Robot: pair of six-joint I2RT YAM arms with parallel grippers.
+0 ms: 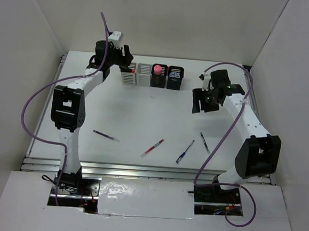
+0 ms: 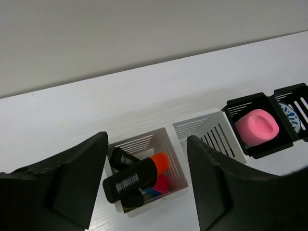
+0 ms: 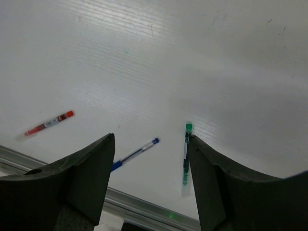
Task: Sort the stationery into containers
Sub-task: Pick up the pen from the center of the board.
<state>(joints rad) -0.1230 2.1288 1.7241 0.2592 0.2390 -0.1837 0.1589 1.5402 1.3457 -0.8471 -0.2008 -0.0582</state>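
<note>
the white table (image 1: 144, 109) carries the joined row of containers (image 1: 152, 76) at 12 o'clock. the left gripper (image 2: 147, 144) hangs over the light grey holder (image 2: 166, 139) at the row's 9 o'clock end, jaws wide and empty. an orange-capped highlighter (image 2: 137, 177) lies tilted on the others inside, free of the fingers. judged, this drop is done, so that arm should rise straight up, clear of the rim. the right gripper (image 3: 151, 144), also wide and empty, hovers at 2 o'clock. toward 6 o'clock lie a green-capped pen (image 3: 186, 154), a blue pen (image 3: 134, 154) and a red pen (image 3: 49, 123), well apart. to pick one, turn the jaws across its barrel and pinch mid-length.
</note>
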